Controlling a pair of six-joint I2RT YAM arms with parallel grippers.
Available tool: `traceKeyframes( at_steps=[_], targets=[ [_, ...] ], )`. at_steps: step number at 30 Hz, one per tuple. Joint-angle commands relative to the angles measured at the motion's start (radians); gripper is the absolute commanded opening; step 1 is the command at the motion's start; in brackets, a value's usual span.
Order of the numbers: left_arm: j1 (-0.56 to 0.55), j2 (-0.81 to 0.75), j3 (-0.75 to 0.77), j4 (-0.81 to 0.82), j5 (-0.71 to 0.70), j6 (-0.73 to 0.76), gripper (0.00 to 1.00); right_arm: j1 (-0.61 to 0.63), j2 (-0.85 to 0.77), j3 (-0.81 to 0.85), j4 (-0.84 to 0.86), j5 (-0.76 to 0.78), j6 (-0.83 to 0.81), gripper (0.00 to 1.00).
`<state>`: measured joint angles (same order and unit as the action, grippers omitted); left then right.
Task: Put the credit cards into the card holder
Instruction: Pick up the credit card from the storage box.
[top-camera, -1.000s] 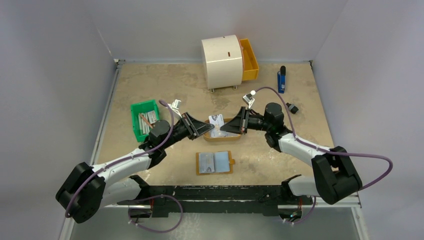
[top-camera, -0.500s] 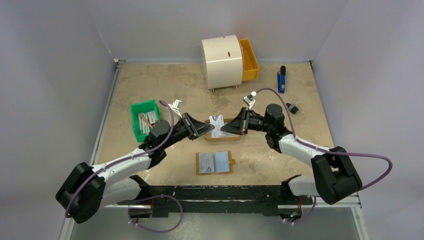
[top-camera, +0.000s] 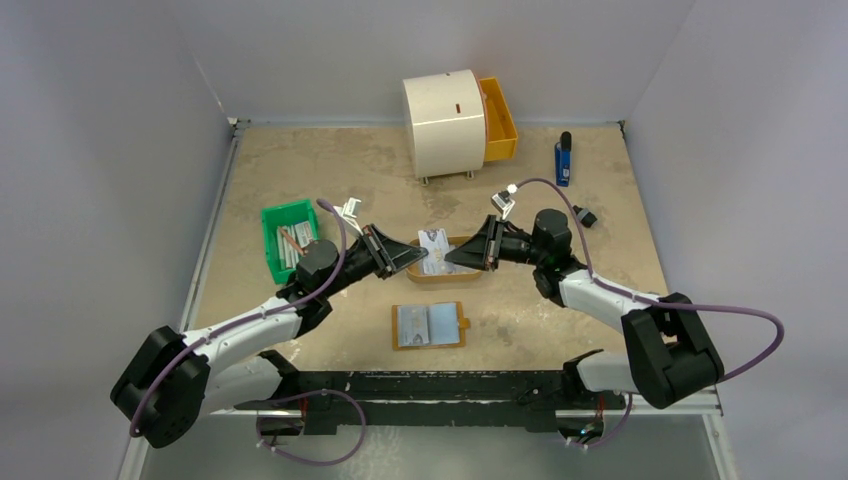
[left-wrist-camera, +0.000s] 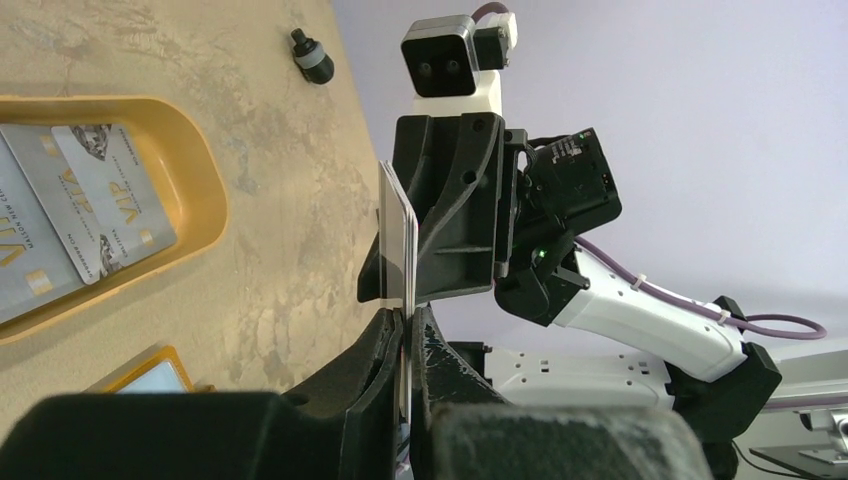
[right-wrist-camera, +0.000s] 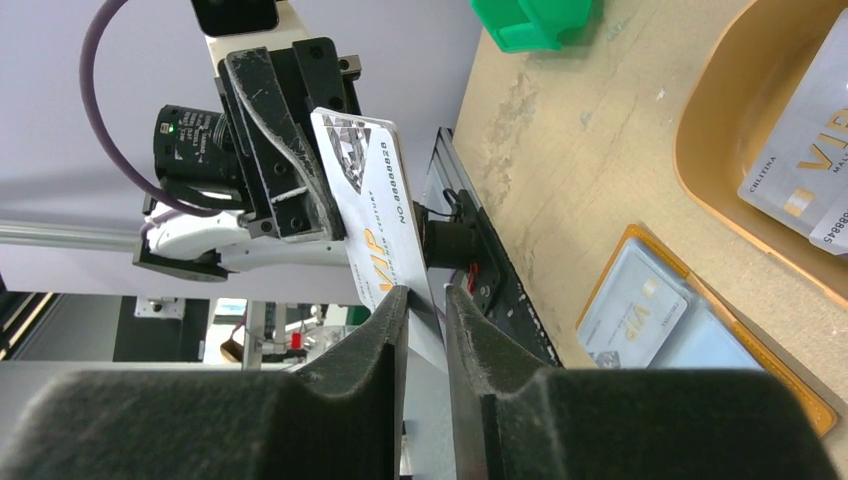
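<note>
Both grippers meet above the tan tray (top-camera: 440, 276). My left gripper (left-wrist-camera: 405, 318) is shut on the lower edge of a small stack of credit cards (left-wrist-camera: 397, 235), seen edge-on and upright. From the right wrist view that same stack (right-wrist-camera: 365, 200) shows its printed face, its near corner reaching between the jaws of my right gripper (right-wrist-camera: 425, 295), which stand open with a gap wider than the stack. More credit cards (top-camera: 435, 241) lie flat in the tray. The card holder (top-camera: 430, 325) lies open nearer the arm bases, with a card in its left pocket (right-wrist-camera: 640, 300).
A green bin (top-camera: 288, 240) of grey bars sits left of the tray. At the back stands a white round cabinet (top-camera: 445, 122) with an orange drawer (top-camera: 498, 118) pulled out. A blue object (top-camera: 563, 160) and a small black part (top-camera: 586, 216) lie at the back right.
The left gripper has closed onto the cards. The right gripper's jaws have widened and it has drawn back slightly to the right.
</note>
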<state>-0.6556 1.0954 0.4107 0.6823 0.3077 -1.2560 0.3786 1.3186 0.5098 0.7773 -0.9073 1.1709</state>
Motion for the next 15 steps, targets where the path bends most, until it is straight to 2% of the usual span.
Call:
traceKeyframes(
  at_steps=[1, 7, 15],
  targets=[
    [0.004, -0.034, 0.005, 0.120, 0.013, 0.006, 0.02, -0.004, -0.012, -0.005, 0.056, 0.001, 0.002, 0.24],
    [0.004, -0.034, -0.001, 0.129, 0.008, 0.006, 0.00, -0.004, -0.011, -0.005, 0.080, -0.008, 0.020, 0.26],
    [0.005, -0.054, -0.018, 0.127, -0.011, 0.009, 0.00, -0.004, -0.023, -0.018, 0.089, -0.001, 0.043, 0.16]
  ],
)
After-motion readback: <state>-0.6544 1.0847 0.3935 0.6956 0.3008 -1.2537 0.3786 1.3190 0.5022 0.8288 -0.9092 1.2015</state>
